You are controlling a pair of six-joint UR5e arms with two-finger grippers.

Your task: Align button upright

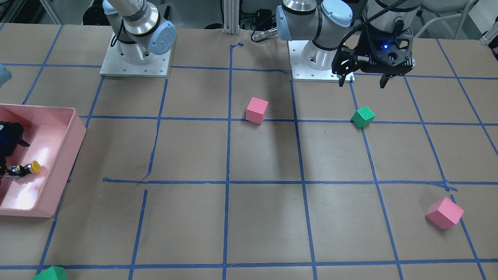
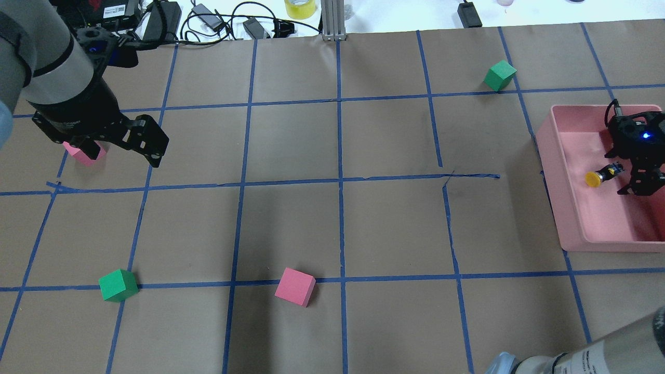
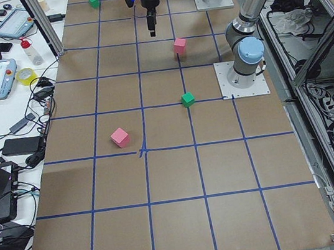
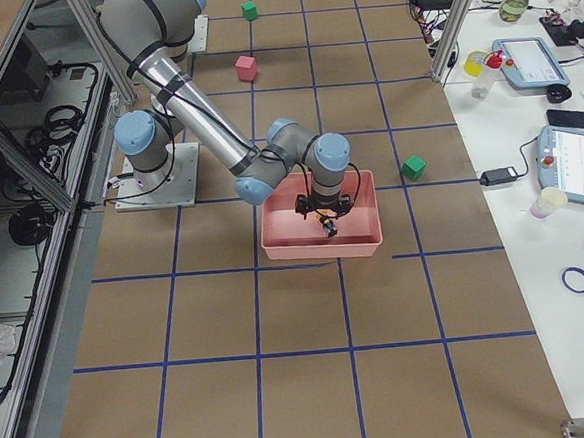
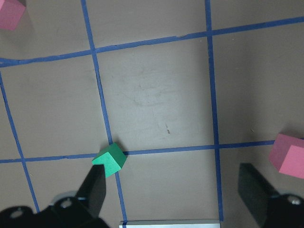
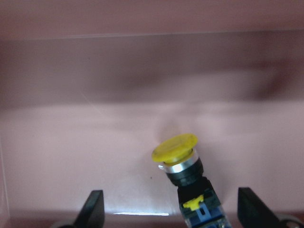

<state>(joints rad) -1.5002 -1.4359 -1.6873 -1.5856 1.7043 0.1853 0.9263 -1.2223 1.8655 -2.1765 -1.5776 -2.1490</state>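
On the brown-paper bench (image 1: 264, 155), gridded with blue tape (image 1: 227, 155), the button (image 2: 602, 175) lies on its side in a pink bin (image 2: 550, 171) between the right gripper's (image 6: 171, 204) spread fingers, while the left gripper (image 1: 362, 82) hangs agape above the bench.

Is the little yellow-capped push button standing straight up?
No, the yellow-capped push button lies on its side in the pink plastic tray, cap pointing sideways.

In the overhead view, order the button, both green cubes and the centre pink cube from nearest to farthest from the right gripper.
1. button, inside the pink bin, at the right gripper.
2. far green cube, far side, right half.
3. centre pink cube, near side, middle.
4. near green cube, near side, left.
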